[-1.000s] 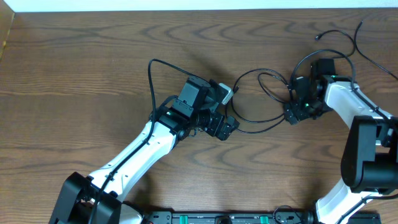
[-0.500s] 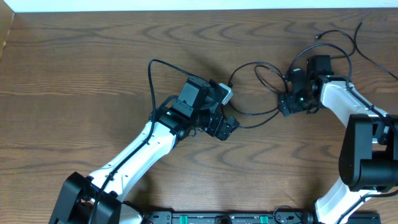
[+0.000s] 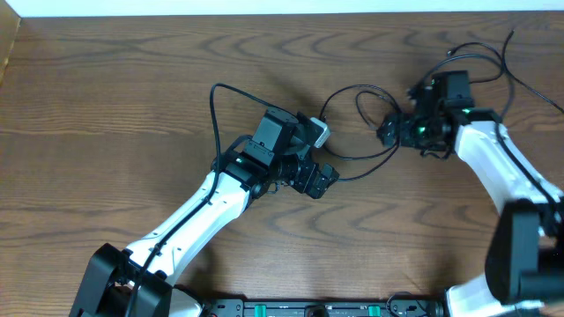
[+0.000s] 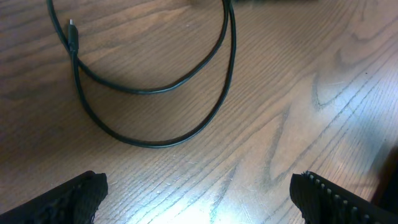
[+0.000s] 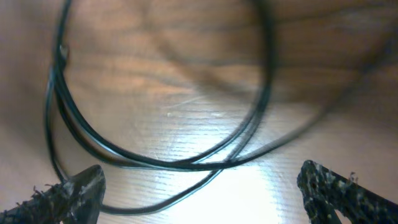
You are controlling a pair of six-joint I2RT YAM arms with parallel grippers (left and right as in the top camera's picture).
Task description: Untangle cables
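Overhead: thin glossy black cable lies in loose loops on wood-grain desk, right end hidden.
Left wrist: left hand spread wide, empty, cable lying ahead of it.
Right wrist: blurry. Right hand also spread, gripping nothing, loops ahead.

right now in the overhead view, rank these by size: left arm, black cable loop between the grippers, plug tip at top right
Largest to smallest:
1. left arm
2. black cable loop
3. plug tip

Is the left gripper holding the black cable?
No, the black cable lies on the table ahead of the left gripper, whose open fingers touch nothing.
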